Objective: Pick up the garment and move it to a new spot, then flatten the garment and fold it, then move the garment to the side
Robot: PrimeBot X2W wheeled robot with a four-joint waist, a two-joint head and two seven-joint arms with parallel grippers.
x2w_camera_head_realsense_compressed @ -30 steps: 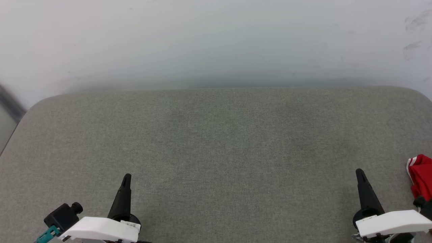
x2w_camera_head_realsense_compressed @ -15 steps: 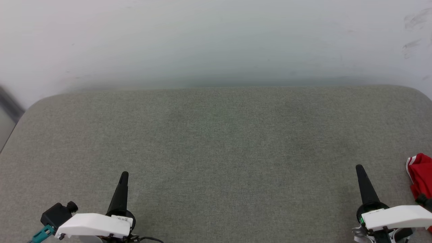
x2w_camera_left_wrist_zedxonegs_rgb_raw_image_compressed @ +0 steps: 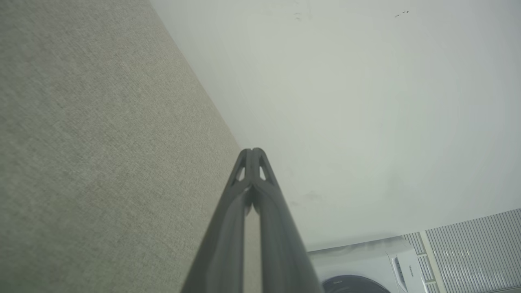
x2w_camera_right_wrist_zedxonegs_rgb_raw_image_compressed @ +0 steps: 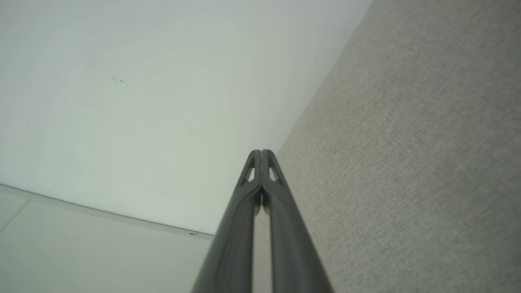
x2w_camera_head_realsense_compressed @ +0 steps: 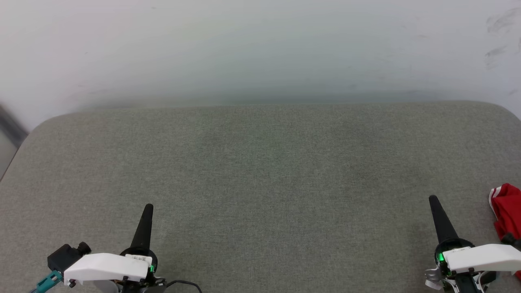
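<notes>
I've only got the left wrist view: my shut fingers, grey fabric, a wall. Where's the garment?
Observer: The garment lies bunched at the right edge of the head view, on the grey surface, partly cut off by the frame.
Operator: Is the right gripper on it?
Observer: No. The right gripper points forward just left of it, with bare surface between its tip and the cloth.
Operator: Open or shut?
Observer: Shut on nothing. In the right wrist view its fingers are pressed together at the tips.
</notes>
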